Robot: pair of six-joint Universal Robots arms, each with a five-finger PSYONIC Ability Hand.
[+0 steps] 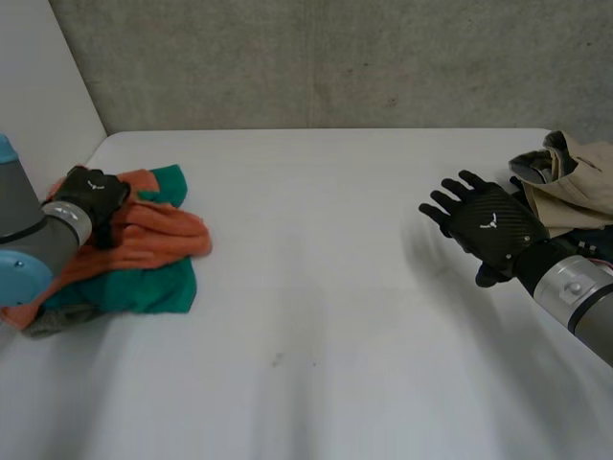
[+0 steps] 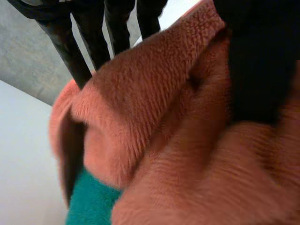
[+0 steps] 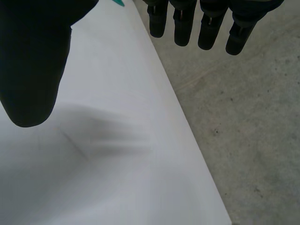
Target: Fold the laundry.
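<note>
Left hand [image 1: 88, 196] is parked on top of the fuzzy orange fleece cloth [image 1: 153, 235] at the left edge of the white table [image 1: 316, 316]. Going by its wrist cam, the fingers [image 2: 75, 51] run pretty much straight out behind a raised fold of that fleece [image 2: 164, 117], and the thumb [image 2: 258, 61] is pressed onto the near side. So it looks like it's got that fold pinched between thumb and fingers rather than just lying on it.

The orange piece is bunched up and sits over a flat teal green cloth [image 1: 144, 286]. The teal sticks out on the side nearest the camera and at the far corner too, and you can also see it peeking out from under the fleece in the wrist view [image 2: 91, 201]. There's a small grey scrap of cloth [image 1: 53, 321] at the near-left end of that heap.

Right hand [image 1: 490, 225] is way over on the other side, well apart from the pile and above bare table. Its fingers [image 3: 208, 28] are straight and spread, the thumb [image 3: 33, 70] is out to the side, and there's nothing in it. Just beside it, at the right edge of the table, is a crumpled beige garment [image 1: 575, 182] on something dark.
</note>
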